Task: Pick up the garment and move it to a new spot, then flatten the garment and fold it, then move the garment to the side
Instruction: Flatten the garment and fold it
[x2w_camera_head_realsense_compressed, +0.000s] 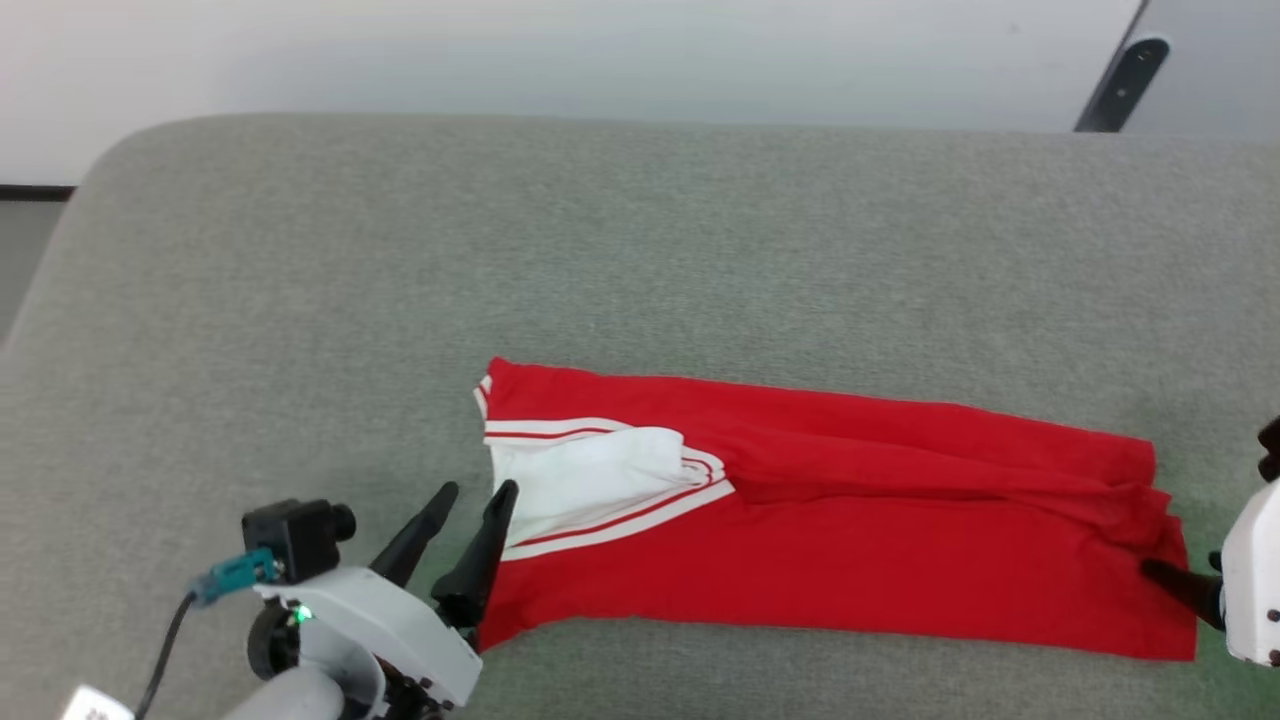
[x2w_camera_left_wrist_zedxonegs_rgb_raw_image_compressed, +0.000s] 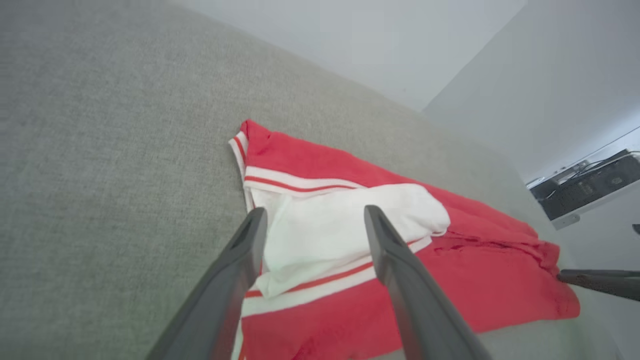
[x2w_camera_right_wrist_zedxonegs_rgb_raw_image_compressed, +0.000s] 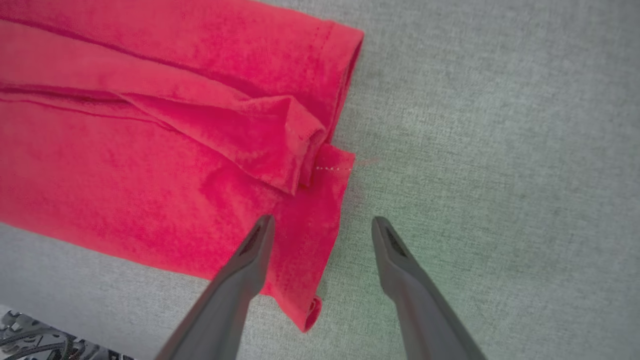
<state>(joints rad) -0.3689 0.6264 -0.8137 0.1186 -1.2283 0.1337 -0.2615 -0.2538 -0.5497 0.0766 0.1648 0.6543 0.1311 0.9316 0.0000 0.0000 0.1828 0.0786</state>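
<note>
garment (x2w_camera_head_realsense_compressed: 850, 520) lay folded lengthwise on grey cushion (x2w_camera_head_realsense_compressed: 600, 250) | left gripper (x2w_camera_head_realsense_compressed: 479, 488) spread, empty, at its sleeve end | right gripper (x2w_camera_right_wrist_zedxonegs_rgb_raw_image_compressed: 324, 220) spread, empty, at hem end | likely stationed for next fold

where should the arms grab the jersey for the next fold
Probably take the garment by its two short ends: left gripper from the left at the striped sleeve edge, right gripper from the right at the hem. It lies as a long strip, both ends free.
</note>
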